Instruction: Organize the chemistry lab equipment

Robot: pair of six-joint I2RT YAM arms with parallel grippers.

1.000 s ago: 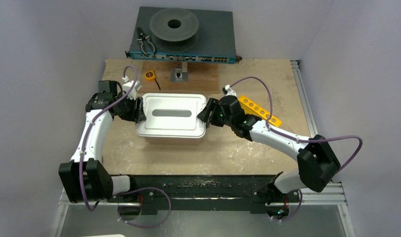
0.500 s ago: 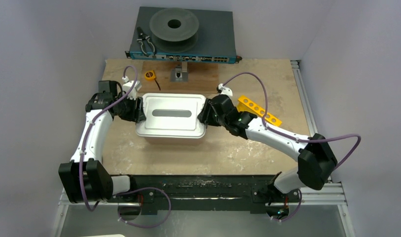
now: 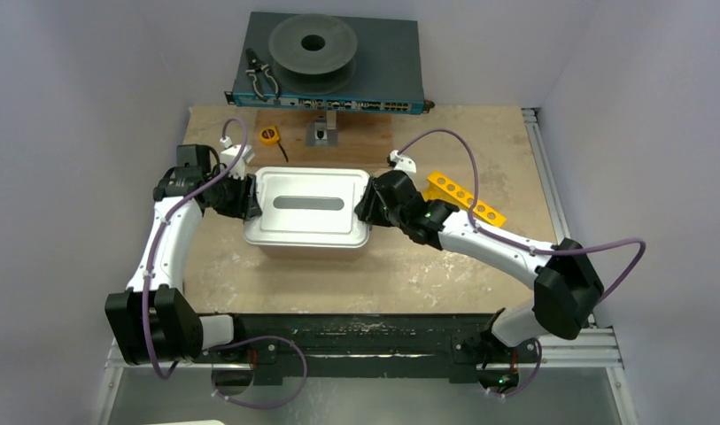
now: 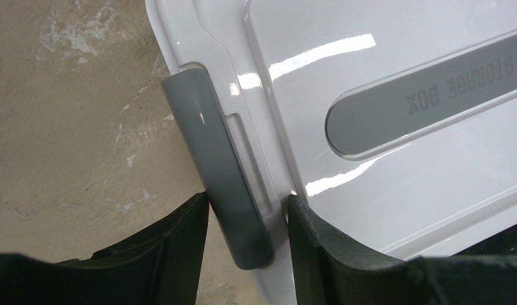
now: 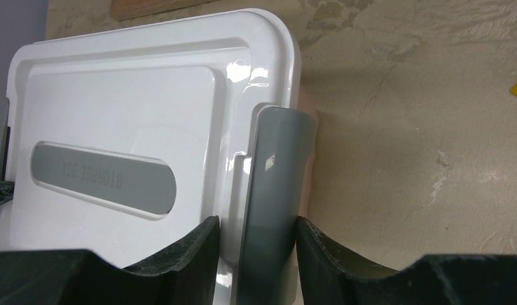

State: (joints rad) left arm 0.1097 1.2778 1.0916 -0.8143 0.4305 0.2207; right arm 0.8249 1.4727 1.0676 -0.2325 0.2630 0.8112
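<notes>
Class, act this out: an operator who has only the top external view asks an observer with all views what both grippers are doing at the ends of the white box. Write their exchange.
Operator: From above, the wrists hide the box ends. What is the left gripper on?
Observer: The left gripper straddles the grey left-end latch at the edge of the lid, with one finger on each side.
Operator: And the right gripper?
Observer: The right gripper brackets the grey right-end latch the same way. Its table-side finger touches the latch, but I cannot tell whether it is squeezing.
</notes>
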